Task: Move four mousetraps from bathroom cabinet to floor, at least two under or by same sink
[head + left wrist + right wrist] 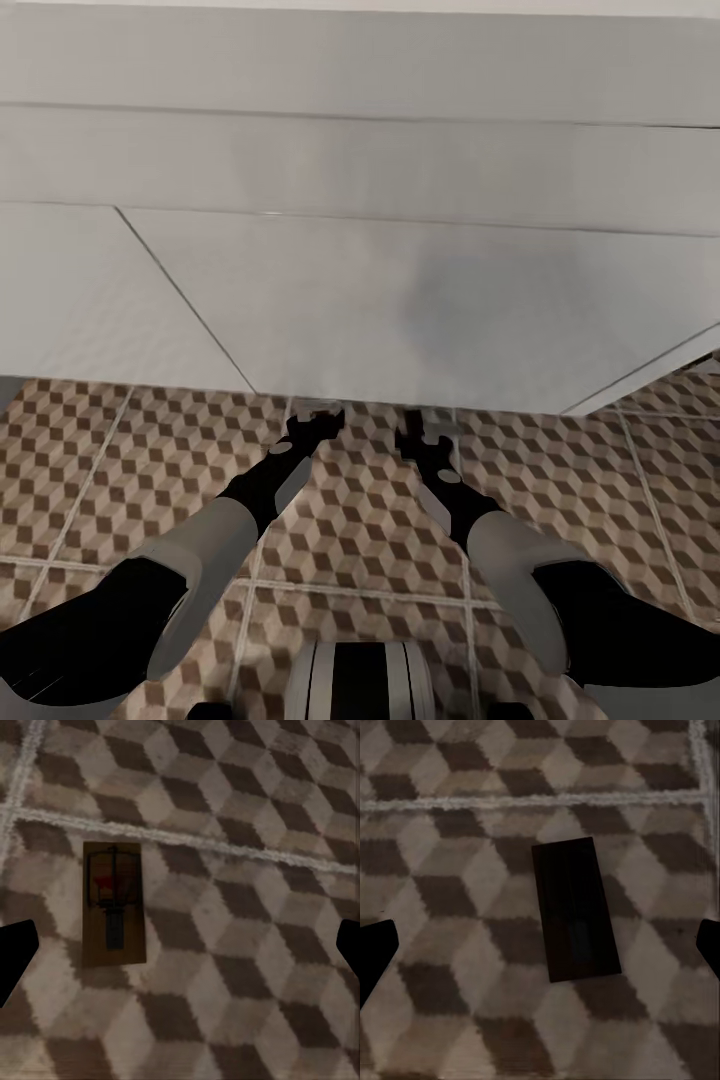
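From the head camera I look down past both arms at the bathroom floor (pixel 360 520), its cube-patterned tiles running under the white underside and front panels of the sink (pixel 380 300), which spans the upper part of the picture. My left gripper (pixel 316 424) and right gripper (pixel 428 430) reach forward side by side, near each other, with their tips right at the lower edge of the sink; from here I can't tell how far either one is spread, and no mousetrap is clearly visible from this angle.

The wrist cameras give me what the head camera hides. Through the left wrist I see a mousetrap (pixel 113 904) lying flat on the tiles, face up, with its dark wire parts and a small red spot on the tan board, just beside a pale grout line (pixel 180 836). The left fingertips (pixel 15 952) sit at the far edges of that picture, spread wide, with nothing between them but floor and the trap, which lies apart from them.

Through the right wrist I see a second board (pixel 576 909), dark and featureless, slightly tilted against the tile pattern, also flat on the floor near a grout line. I can't make out its metal parts. The right fingertips (pixel 376 952) are likewise wide apart and hold nothing.
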